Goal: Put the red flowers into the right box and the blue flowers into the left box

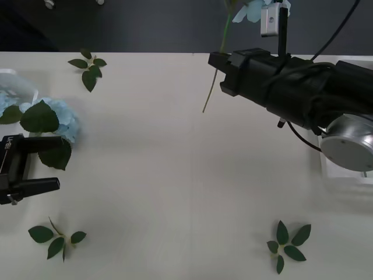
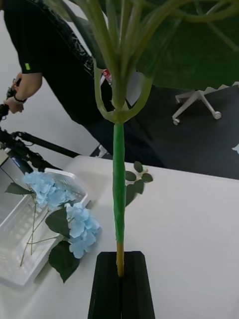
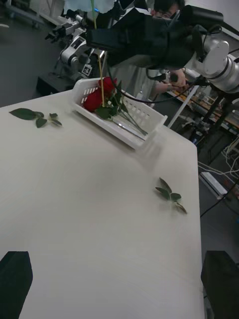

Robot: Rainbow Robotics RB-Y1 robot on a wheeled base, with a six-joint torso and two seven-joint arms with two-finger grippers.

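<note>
My right gripper (image 1: 220,63) is raised over the table's far side, shut on the green stem (image 2: 118,189) of a blue flower (image 1: 250,10) that stands upright above it. The black fingers (image 2: 107,289) clamp the stem partway up, its lower end sticking out below them. The left box (image 2: 20,239) holds a blue flower (image 2: 42,189), and another blue flower (image 1: 58,116) lies over its edge onto the table. My left gripper (image 1: 53,164) hovers open beside that bloom, holding nothing. Red flowers (image 3: 97,97) lie in the right box (image 3: 144,119), which sits partly under my right arm (image 1: 338,174).
Loose green leaf sprigs lie on the table: one at the far left (image 1: 88,65), one at the near left (image 1: 56,238), one at the near right (image 1: 287,245). The table's middle (image 1: 175,175) is bare.
</note>
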